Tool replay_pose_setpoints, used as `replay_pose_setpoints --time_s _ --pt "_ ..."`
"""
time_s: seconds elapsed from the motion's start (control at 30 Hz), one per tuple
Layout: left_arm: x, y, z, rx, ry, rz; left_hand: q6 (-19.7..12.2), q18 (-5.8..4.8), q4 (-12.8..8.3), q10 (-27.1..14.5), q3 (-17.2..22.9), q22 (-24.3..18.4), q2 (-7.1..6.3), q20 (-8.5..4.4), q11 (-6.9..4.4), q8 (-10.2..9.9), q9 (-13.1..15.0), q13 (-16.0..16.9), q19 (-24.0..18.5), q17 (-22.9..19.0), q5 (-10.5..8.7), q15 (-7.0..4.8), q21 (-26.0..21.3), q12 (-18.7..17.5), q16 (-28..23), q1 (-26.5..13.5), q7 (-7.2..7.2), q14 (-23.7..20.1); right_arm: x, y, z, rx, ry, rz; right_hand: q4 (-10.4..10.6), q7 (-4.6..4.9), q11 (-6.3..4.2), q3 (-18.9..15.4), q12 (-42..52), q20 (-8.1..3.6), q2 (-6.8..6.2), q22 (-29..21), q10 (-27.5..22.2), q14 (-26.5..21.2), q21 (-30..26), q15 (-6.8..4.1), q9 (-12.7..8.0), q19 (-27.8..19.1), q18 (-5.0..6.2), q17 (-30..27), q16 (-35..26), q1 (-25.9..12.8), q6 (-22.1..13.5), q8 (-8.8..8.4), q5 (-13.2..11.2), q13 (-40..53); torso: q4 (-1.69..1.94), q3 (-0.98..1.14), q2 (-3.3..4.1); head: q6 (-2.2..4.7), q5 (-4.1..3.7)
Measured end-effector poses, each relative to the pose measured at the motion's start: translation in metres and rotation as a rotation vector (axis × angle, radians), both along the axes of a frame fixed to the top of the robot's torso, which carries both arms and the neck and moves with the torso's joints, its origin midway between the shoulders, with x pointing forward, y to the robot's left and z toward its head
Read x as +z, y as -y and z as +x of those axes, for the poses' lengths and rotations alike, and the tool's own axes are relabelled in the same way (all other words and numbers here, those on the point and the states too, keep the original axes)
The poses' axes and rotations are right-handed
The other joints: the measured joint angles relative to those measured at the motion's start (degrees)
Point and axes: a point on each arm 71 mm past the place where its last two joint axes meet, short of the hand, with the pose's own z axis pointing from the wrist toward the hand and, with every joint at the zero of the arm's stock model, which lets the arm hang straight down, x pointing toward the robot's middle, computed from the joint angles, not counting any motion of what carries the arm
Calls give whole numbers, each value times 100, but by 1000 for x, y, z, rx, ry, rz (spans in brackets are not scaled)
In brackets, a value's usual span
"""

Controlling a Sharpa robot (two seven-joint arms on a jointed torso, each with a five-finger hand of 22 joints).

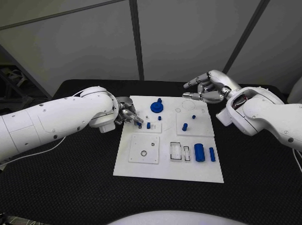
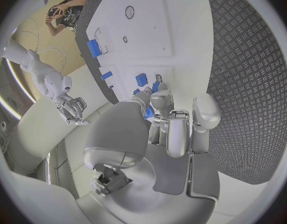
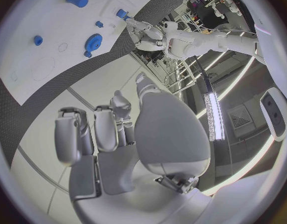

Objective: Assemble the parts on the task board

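Note:
The white task board (image 1: 143,166) lies in the middle of the black table. My left hand (image 1: 129,115) is at the board's left edge and pinches a small blue part (image 1: 139,123) just above the board; the same part (image 2: 148,112) shows between its fingertips (image 2: 161,98). A blue gear (image 1: 157,108) and a short blue peg (image 1: 148,125) stand close by. My right hand (image 1: 206,90) hovers over the board's far right corner, fingers loosely spread and holding nothing. The right wrist view shows the gear (image 3: 92,42) and the board (image 3: 31,69) below that hand (image 3: 112,129).
Two blue cylinders (image 1: 200,153) lie side by side near the board's right edge, next to rectangular slots (image 1: 179,152). Another peg (image 1: 184,126) stands mid-board. A square plate with a round hole (image 1: 144,149) sits at the near left. Black table (image 1: 63,183) surrounds the board.

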Motion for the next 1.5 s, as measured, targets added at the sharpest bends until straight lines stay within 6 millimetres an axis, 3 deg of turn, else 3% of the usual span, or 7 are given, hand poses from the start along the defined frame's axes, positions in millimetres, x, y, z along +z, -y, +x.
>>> replay_pose_setpoints --time_s 1.5 --pt "-1 8 -3 -51 -18 41 20 0 -110 26 174 4 -94 -10 -2 16 21 -10 9 0 55 -21 0 0 20 -93 -21 1 -1 0 0 8 -4 -5 -15 0 0 15 -1 0 0 -2 0 0 0 0 -5 0 0 0 0 0 0 0 23 -1 3 2 -2 -41 -11"
